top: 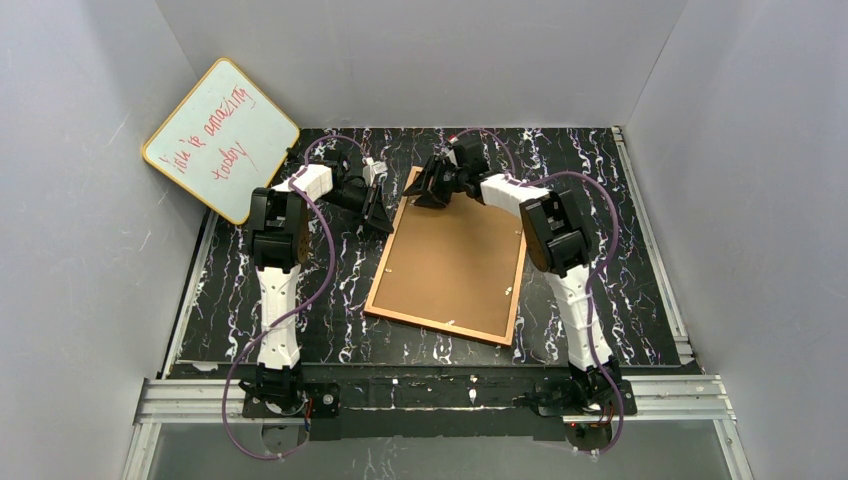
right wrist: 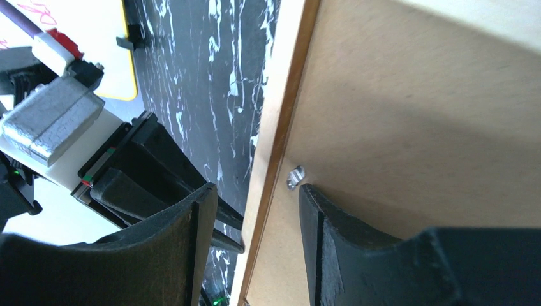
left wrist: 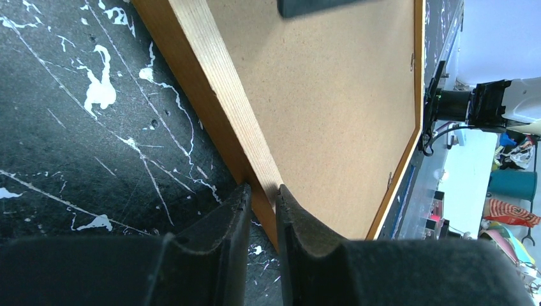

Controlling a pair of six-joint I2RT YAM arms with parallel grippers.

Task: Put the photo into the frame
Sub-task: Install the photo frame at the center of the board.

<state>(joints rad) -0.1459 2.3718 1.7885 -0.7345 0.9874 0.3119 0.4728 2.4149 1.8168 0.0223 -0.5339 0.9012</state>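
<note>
The frame (top: 450, 265) lies face down on the black marbled table (top: 620, 250), its plain brown fibreboard back up. My left gripper (top: 378, 215) is at the frame's far left edge. In the left wrist view it (left wrist: 263, 191) is shut on the frame's wooden rim (left wrist: 223, 95). My right gripper (top: 428, 190) is at the frame's far left corner. In the right wrist view it (right wrist: 258, 188) is open and straddles the rim, with one finger (right wrist: 319, 217) on the back (right wrist: 415, 127) beside a small metal tab (right wrist: 295, 176). The photo is not in view.
A yellow-edged whiteboard (top: 222, 140) with red handwriting leans in the far left corner, close behind the left arm. More metal tabs (top: 508, 291) sit along the frame's right edge. Grey walls enclose the table. A metal rail (top: 440, 392) runs along the near edge.
</note>
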